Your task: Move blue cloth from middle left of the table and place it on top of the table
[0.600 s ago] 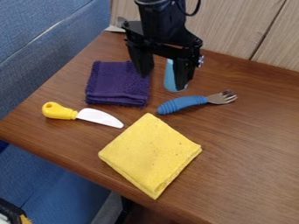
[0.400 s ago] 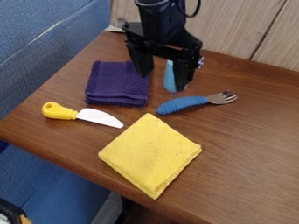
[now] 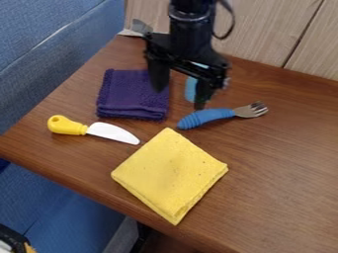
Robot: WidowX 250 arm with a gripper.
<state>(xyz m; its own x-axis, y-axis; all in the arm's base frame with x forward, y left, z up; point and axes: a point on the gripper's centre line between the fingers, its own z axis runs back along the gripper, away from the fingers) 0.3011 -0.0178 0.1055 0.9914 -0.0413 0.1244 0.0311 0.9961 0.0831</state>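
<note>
Fingers [image 3: 157, 76] apart near folded purple cloth [image 3: 123, 95]

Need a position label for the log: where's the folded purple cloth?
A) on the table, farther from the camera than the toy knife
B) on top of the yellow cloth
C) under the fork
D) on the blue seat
A: the purple cloth lies on the wooden table, with the toy knife nearer the camera.

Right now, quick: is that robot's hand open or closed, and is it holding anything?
The black two-fingered hand: open, holding nothing, near the folded purple cloth.
</note>
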